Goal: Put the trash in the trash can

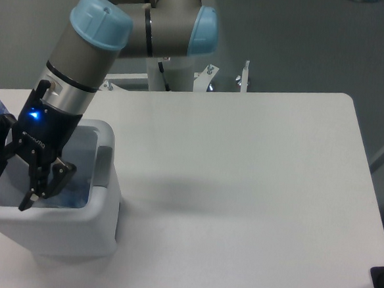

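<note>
The hand point(9, 187), fingers spread and holding nothing, hangs directly over the bin's point(101, 223) open mouth; bluish trash visible inside.

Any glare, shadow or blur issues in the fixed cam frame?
Fixed camera: even, soft lighting; a faint diffuse arm shadow on the table; no hard glare. The image is slightly soft overall. The gripper is dark against the trash can, and the blue contents inside the can are indistinct.

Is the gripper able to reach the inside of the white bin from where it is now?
Probably yes: the gripper hangs right over the open top of the white bin, fingers spread, and nothing blocks the opening.
</note>
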Tool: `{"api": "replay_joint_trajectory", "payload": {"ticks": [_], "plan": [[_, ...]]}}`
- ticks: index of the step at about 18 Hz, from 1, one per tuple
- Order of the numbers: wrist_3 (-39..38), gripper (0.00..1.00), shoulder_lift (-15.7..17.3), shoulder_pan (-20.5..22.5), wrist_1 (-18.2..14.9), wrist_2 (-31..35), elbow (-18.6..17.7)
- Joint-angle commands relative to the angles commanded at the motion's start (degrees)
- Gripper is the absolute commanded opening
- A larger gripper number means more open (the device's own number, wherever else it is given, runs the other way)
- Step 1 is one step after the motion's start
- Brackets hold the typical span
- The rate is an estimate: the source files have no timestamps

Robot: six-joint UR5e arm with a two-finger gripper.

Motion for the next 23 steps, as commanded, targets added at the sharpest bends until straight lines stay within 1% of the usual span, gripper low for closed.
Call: {"api": "replay_joint_trajectory", "payload": {"ticks": [4,6,7,8,9,12,13,14,17,18,20,23], "plan": [[-0.44,1.00,0.00,1.23,-0.17,0.96,0.26],[-1.40,1.00,1.40,4.82,-0.18,3.94,0.18],[-1.75,1.00,1.75,5.96,-0.18,5.70,0.52],[-1.67,1.00,1.76,7.19,-0.18,8.06,0.70],[-1.58,1.00,2.02,9.47,-0.26,10.52,0.88],[-0.97,1.00,2.02,13.61,-0.44,16.86,1.32],[-0.53,1.00,2.11,15.02,-0.53,17.83,1.58],[0.69,1.00,2.11,15.46,-0.70,18.71,2.10],[5.08,1.00,2.46,18.01,-1.05,22.83,2.11],[7.97,1.00,2.46,18.37,-1.92,24.94,2.20],[15.78,1.00,2.98,19.50,-4.99,28.72,1.76],[28.00,1.00,5.18,23.19,-12.54,30.50,1.58]]}}
